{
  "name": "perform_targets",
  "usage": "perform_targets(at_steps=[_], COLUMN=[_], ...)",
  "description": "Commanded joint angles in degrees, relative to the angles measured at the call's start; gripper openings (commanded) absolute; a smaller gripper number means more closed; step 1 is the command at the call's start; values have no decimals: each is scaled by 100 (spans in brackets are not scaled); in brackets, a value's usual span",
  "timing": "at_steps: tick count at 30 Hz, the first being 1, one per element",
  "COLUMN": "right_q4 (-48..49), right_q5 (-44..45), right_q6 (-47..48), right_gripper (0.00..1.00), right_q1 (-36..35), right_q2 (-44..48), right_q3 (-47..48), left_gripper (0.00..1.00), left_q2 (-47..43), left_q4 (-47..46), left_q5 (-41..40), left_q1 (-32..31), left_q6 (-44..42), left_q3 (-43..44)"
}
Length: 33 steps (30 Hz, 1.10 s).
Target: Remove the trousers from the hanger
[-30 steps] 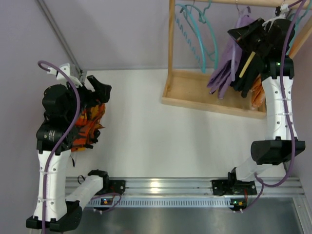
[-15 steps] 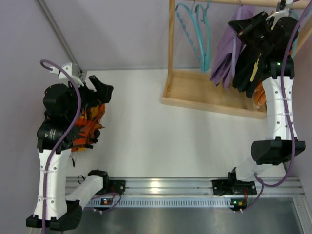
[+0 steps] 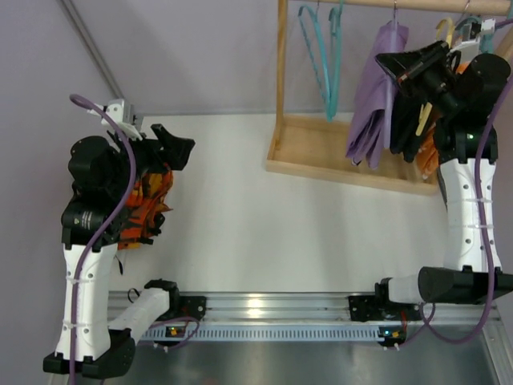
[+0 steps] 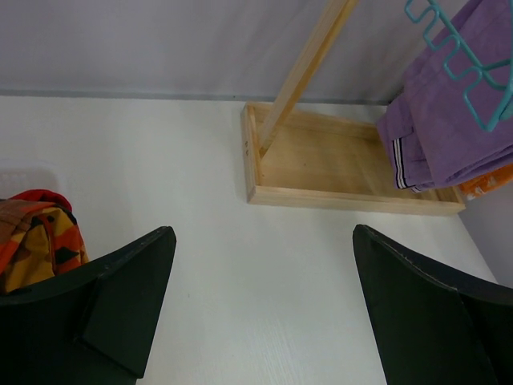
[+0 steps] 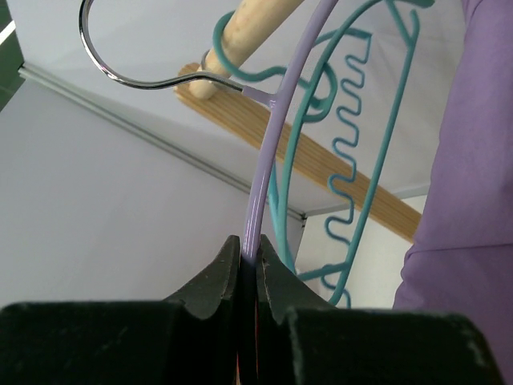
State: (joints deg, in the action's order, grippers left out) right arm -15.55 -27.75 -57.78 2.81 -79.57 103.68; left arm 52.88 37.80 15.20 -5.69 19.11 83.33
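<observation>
Right wrist view: the right gripper [image 5: 248, 258] has its 2 black fingers pinched tight on the thin lavender arm of the hanger [image 5: 268, 152], whose silver hook [image 5: 120, 56] curls up beside the wooden rail [image 5: 256, 20]; whether the hook sits on the rail cannot be told. Teal hangers [image 5: 321, 160] hang just behind it, and the trousers [image 5: 473, 200] fill the right edge of that view. From the top external camera the trousers [image 3: 373, 96] hang folded and long from the hanger at the middle of the rack, their lower end over the wooden base [image 3: 321, 156], with black and orange clothes just beside them. The left gripper [image 4: 263, 233] hovers above the white table [image 4: 200, 144] with its fingers spread wide and holding nothing, well apart from the rack, beside an orange patterned garment [image 4: 36, 233]. Thin white stripes [image 4: 398, 164] cross the trousers' low end.
</observation>
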Motion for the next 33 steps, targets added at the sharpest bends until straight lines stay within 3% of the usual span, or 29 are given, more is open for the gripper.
perform_targets(at_steps=[1, 8, 15, 21, 28, 30, 33], right_q4=[1661, 1679, 1573, 1073, 573, 335, -175], right_q5=[-450, -530, -556, -688, -461, -346, -170], right_q6=[21, -225, -436, -313, -172, -128, -146], right_gripper=[0, 0, 0, 0, 0, 0, 0], right_q1=[71, 71, 88, 88, 88, 88, 88], right_q2=[732, 1741, 2595, 3122, 3606, 3677, 3721], right_q3=[-66, -1340, -2439, -2826, -2880, -2766, -2537], left_gripper=[98, 97, 95, 95, 96, 95, 95], left_q2=[47, -190, -33, 389, 952, 969, 1100], left_q4=[-528, -1090, -1556, -1925, -2803, -3418, -4443], left_q5=[412, 1659, 1716, 757, -455, -1192, -2011], left_q1=[16, 7, -344, -1889, -3847, -4315, -5526], left_q6=[-188, -997, -1655, -2438, -2649, -2921, -3562], left_q3=[-27, -501, -1011, -1152, -1380, -1678, -2021])
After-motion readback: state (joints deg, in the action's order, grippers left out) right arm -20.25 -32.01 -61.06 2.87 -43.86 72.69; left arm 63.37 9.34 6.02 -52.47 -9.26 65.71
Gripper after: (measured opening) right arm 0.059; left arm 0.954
